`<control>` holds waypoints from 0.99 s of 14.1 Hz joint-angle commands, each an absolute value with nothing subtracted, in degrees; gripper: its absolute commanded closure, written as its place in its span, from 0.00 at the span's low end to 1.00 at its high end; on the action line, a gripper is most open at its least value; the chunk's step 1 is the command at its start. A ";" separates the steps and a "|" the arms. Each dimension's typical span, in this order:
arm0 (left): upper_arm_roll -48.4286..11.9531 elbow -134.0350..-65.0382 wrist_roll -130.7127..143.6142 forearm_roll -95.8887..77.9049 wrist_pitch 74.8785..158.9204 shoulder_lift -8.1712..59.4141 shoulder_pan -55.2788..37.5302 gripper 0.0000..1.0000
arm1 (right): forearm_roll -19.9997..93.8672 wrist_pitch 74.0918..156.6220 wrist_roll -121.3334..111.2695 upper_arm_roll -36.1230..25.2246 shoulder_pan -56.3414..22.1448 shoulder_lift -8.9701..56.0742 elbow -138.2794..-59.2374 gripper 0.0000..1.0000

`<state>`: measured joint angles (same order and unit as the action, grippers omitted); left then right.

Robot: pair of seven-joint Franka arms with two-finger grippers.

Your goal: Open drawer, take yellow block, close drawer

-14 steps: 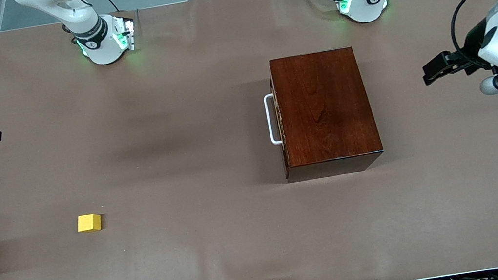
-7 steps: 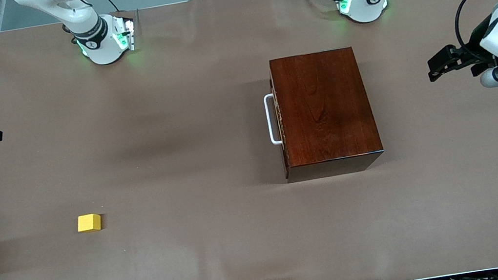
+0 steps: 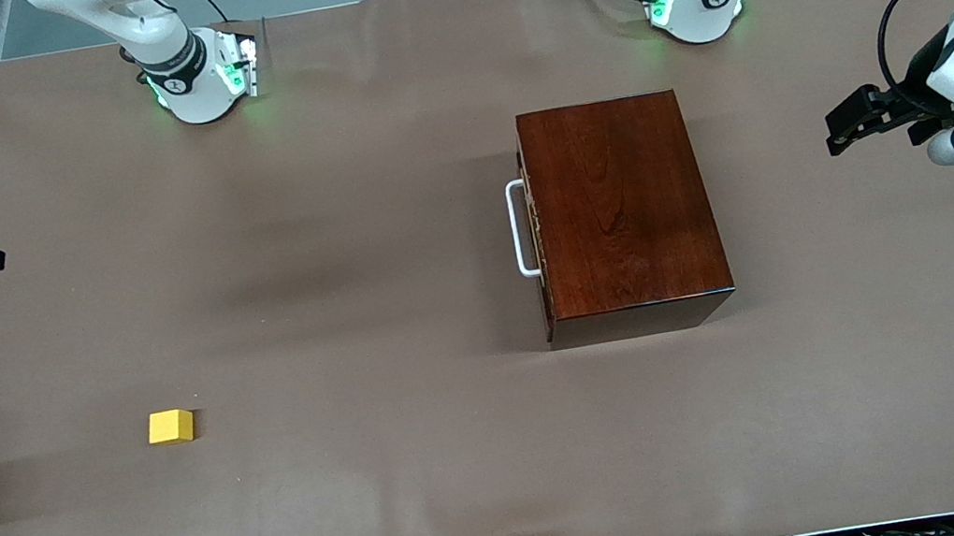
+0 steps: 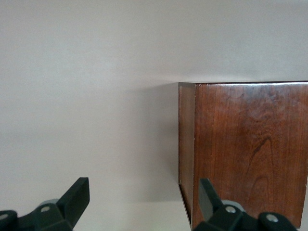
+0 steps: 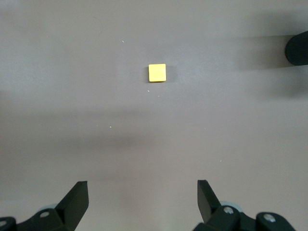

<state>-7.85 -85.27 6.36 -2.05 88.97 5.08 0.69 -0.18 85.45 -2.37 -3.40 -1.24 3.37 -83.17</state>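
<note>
Closest to me, the small bright yellow block (image 3: 171, 426) sits out on the brown table cloth (image 3: 394, 470) toward the right arm's end, so it's not in the drawer. Farther in, the glossy reddish-brown wooden box (image 3: 623, 213) has its pale drawer (image 3: 534, 226) pushed in, white U-shaped handle (image 3: 519, 230) free. Both arms look parked: right gripper (image 5: 143, 198) spread wide above the block's area, left gripper (image 4: 144, 198) spread too, empty, near the box.

The brown surface (image 3: 362, 257) holds a dark wooden box (image 3: 620, 209). A small yellow block (image 3: 171, 426) lies well apart from the box, toward the right arm's end, nearer the front camera.
</note>
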 commanded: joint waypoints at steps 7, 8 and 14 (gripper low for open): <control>-8.17 -86.48 5.10 2.28 90.44 3.87 0.88 0.00 | 0.18 85.25 -1.85 -2.99 -0.88 3.52 -82.71 0.00; -8.17 -86.48 5.10 2.20 90.35 3.78 0.88 0.00 | 0.18 85.17 -1.85 -2.99 -0.97 3.52 -82.71 0.00; -8.26 -86.48 5.10 2.20 90.35 3.87 0.88 0.00 | 0.18 85.08 -1.85 -2.99 -0.97 3.52 -82.71 0.00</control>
